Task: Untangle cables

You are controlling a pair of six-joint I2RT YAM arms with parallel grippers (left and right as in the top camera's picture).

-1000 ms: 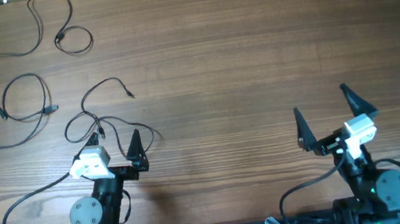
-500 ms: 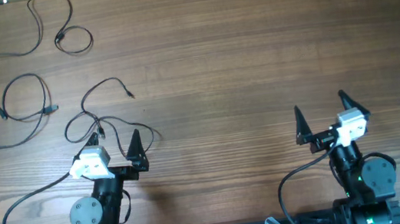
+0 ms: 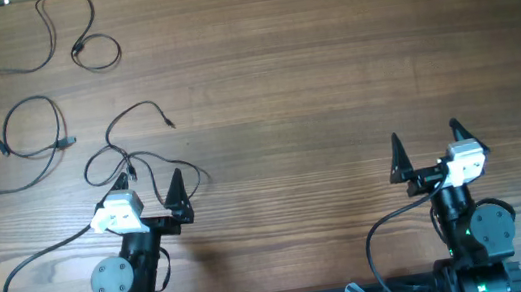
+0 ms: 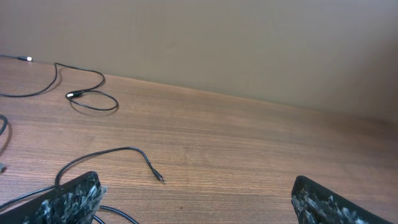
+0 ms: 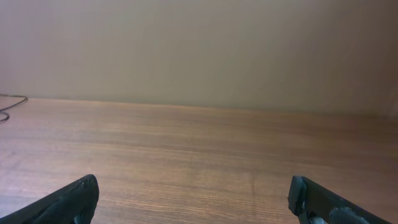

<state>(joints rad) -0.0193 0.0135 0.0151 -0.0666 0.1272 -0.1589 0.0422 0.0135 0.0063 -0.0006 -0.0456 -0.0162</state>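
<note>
Now, the cables (image 3: 57,117): three separate cords on the left half of the surface (image 3: 311,69), none crossing another as far as the overhead view shows. The far cord (image 3: 118,50) is in the back-left corner. The middle cord (image 3: 30,100) lies nearer, by the left edge. The near cord (image 4: 127,148) is just ahead of my left hand (image 3: 152,178). None of the three has shifted over the last second.

Change: my right hand (image 3: 424,132) only. It has swung from an angled pose to face squarely forward and has drawn in a little over its base. Its fingers are wide apart, with nothing between them. My left hand has not moved, and its fingers are likewise spread and empty. The near cord's end runs close by one of them; whether it touches, I cannot tell.

Reading: there is no knot left to work. The right arm looks to be parking. I judge the task finished, or all but.
</note>
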